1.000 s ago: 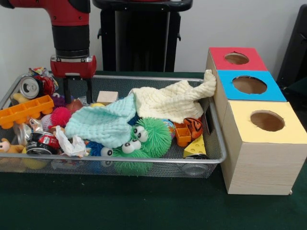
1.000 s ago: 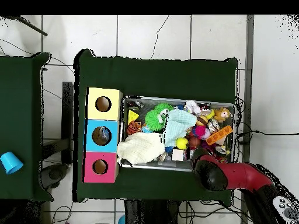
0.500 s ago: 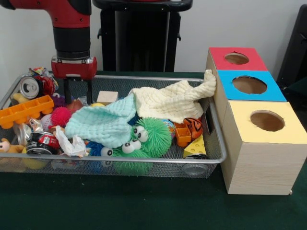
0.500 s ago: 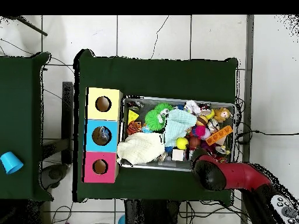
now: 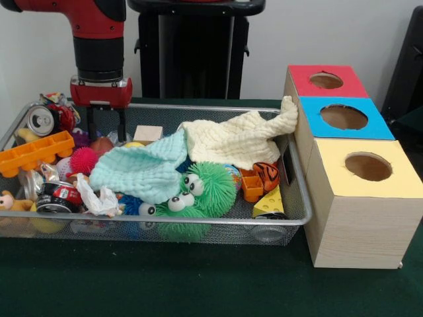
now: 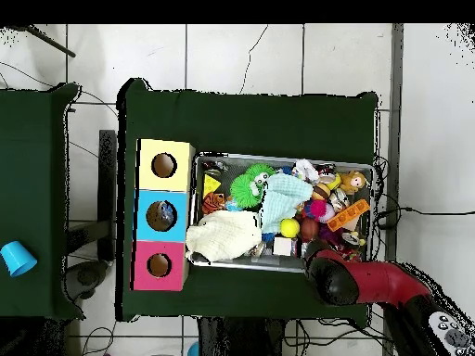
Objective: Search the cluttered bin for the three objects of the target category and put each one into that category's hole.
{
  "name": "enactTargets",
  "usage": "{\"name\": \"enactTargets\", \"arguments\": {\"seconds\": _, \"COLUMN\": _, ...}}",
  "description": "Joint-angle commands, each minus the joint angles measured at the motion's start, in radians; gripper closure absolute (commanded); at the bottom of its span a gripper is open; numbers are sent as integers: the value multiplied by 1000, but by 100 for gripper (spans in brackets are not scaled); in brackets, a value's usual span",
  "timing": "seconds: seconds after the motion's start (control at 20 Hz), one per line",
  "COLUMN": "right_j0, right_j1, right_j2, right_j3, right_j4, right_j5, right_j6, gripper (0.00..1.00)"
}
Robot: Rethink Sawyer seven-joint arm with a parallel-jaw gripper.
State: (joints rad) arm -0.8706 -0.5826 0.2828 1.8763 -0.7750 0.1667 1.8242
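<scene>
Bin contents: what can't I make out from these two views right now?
- Front view: whatever lies under the mint cloth and the cream cloth is covered.
- Overhead view: the gripper is hidden beneath the arm.
- Front view: the gripper fingertips drop behind the toys.
- Both views: the insides of the box holes are dark.

Your front view sits low and close across the tabletop (image 5: pixel 198 284), looking down at a slant at the wire bin (image 5: pixel 165 221) and the three-holed box (image 5: pixel 357 191), which fill most of its width. Your overhead view hangs high, looking straight down, so the whole tabletop (image 6: pixel 250 116), a second table (image 6: pixel 32 185) and tiled floor (image 6: pixel 241 56) fit in. Both share the bin (image 6: pixel 371 199) and box (image 6: pixel 139 218), but the overhead is turned half round, so the box lies left there.
</scene>
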Motion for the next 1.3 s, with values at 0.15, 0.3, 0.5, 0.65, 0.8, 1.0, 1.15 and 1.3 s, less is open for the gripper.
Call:
{"name": "enactTargets", "arguments": {"seconds": 0.15, "right_j0": -9, "right_j1": 35, "right_j2": 32, "right_j3": -81, "right_j4": -6, "right_j5": -44, "right_j6": 55, "gripper": 0}}
{"name": "enactTargets", "arguments": {"seconds": 0.3, "right_j0": -11, "right_j1": 35, "right_j2": 30, "right_j3": -75, "right_j4": -6, "right_j5": -45, "right_j6": 56, "gripper": 0}}
{"name": "enactTargets", "arguments": {"seconds": 0.5, "right_j0": -6, "right_j1": 36, "right_j2": 25, "right_j3": -77, "right_j4": -2, "right_j5": -43, "right_j6": 62, "gripper": 0}}
{"name": "enactTargets", "arguments": {"seconds": 0.65, "right_j0": -1, "right_j1": 36, "right_j2": 22, "right_j3": -80, "right_j4": -3, "right_j5": -39, "right_j6": 61, "gripper": 0}}
{"name": "enactTargets", "arguments": {"seconds": 0.8, "right_j0": 12, "right_j1": 38, "right_j2": 4, "right_j3": -78, "right_j4": -10, "right_j5": -55, "right_j6": 73, "gripper": 0}}
{"name": "enactTargets", "arguments": {"seconds": 1.0, "right_j0": 22, "right_j1": 39, "right_j2": -7, "right_j3": -74, "right_j4": -18, "right_j5": -59, "right_j6": 74, "gripper": 0}}
{"name": "enactTargets", "arguments": {"seconds": 1.15, "right_j0": 32, "right_j1": 37, "right_j2": -22, "right_j3": -62, "right_j4": -28, "right_j5": -72, "right_j6": 77, "gripper": 0}}
{"name": "enactTargets", "arguments": {"seconds": 1.3, "right_j0": 27, "right_j1": 41, "right_j2": -20, "right_j3": -61, "right_j4": -30, "right_j5": -71, "right_j6": 67, "gripper": 0}}
